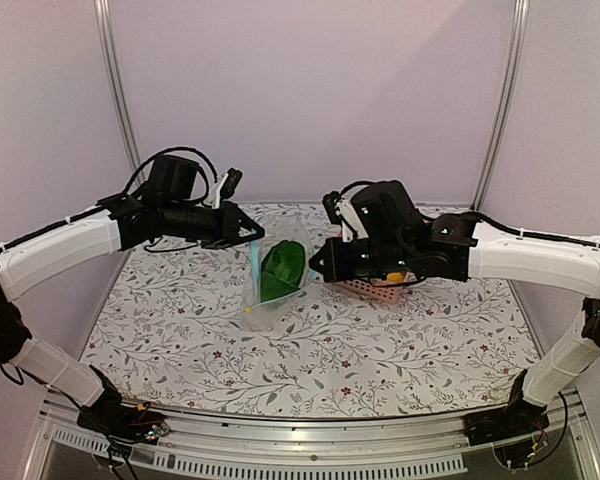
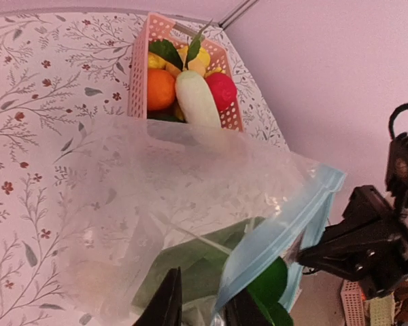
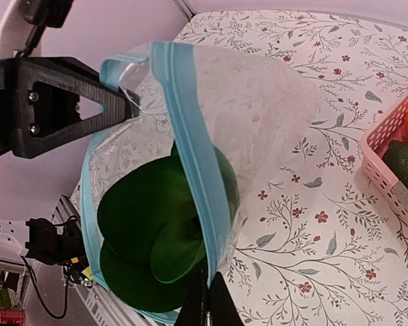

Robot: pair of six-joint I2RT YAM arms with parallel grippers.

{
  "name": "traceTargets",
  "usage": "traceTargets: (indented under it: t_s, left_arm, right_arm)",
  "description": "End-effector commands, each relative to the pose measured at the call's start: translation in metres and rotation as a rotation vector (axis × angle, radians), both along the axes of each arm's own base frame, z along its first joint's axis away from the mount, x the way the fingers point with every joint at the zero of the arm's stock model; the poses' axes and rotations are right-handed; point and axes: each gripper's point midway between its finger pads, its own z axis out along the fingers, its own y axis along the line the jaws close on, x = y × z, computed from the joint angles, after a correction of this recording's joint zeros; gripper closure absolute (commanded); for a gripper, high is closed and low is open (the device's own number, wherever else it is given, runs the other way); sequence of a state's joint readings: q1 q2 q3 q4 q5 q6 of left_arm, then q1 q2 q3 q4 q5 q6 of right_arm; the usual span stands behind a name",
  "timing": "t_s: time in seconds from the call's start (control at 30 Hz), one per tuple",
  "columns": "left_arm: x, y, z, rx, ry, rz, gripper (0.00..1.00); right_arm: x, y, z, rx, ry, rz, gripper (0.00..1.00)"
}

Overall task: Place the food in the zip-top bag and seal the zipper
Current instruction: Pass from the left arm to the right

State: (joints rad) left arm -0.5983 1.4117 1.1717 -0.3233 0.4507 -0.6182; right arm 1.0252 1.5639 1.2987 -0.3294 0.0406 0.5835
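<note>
Finding: my right claw (image 3: 208, 305) is fully closed, pinching the zipper (image 3: 194, 156) where the blue strip runs down to the bottom centre of the right wrist view. My left claw (image 2: 202, 307) is all but closed on the opposite rim of the zip-top bag (image 2: 143, 197). The top view shows the bag at the centre of the table (image 1: 380, 350), hanging between the two claws with its mouth held apart. The bok choy (image 3: 139, 224) is inside, its green leaves sitting high, close under the strip. The red fruit (image 2: 222, 90) and the orange fruit (image 2: 160, 89) lie in the basket (image 2: 137, 81) at the top of the left wrist view, so I judge the loading incomplete. Risks noted: both claws are occupied with the mouth, and freeing either to fetch fruit would let that side sag and possibly tip the bok choy out. The film is slick and crinkly, and the left pinch looks shallow, so a pull outward could strip the rim from it. Leaves lying across the zipper track would stop the seal closing along its full length. Pressing the strip while the claws are out of line would leave a gap.
</note>
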Motion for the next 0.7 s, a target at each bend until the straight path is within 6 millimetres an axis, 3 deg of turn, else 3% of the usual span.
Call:
traceTargets:
  t_s: [0.0,0.07,0.17,0.23,0.53,0.67]
  left_arm:
    - [0.0,0.028,-0.028,0.215,-0.012,0.019,0.64]
    - [-0.003,0.027,-0.019,0.194,-0.025,0.008,0.33]
    - [-0.011,0.027,-0.009,0.171,-0.039,-0.002,0.1]
    - [-0.02,0.027,-0.008,0.159,-0.028,-0.015,0.01]
    - [-0.1,0.011,-0.047,0.12,0.144,-0.079,0.0]
    - [-0.117,0.016,-0.063,0.088,0.204,0.02,0.01]
  right_arm:
    - [-0.002,-0.007,0.062,0.145,-0.012,-0.045,1.0]
    - [0.0,-0.004,0.06,0.154,0.009,-0.063,1.0]
    - [0.004,0.006,0.047,0.153,0.052,-0.07,1.0]
    - [0.005,0.012,0.038,0.159,0.074,-0.076,1.0]
    - [0.02,0.008,0.039,0.182,0.059,-0.168,1.0]
    - [0.026,0.006,0.041,0.183,0.045,-0.2,1.0]
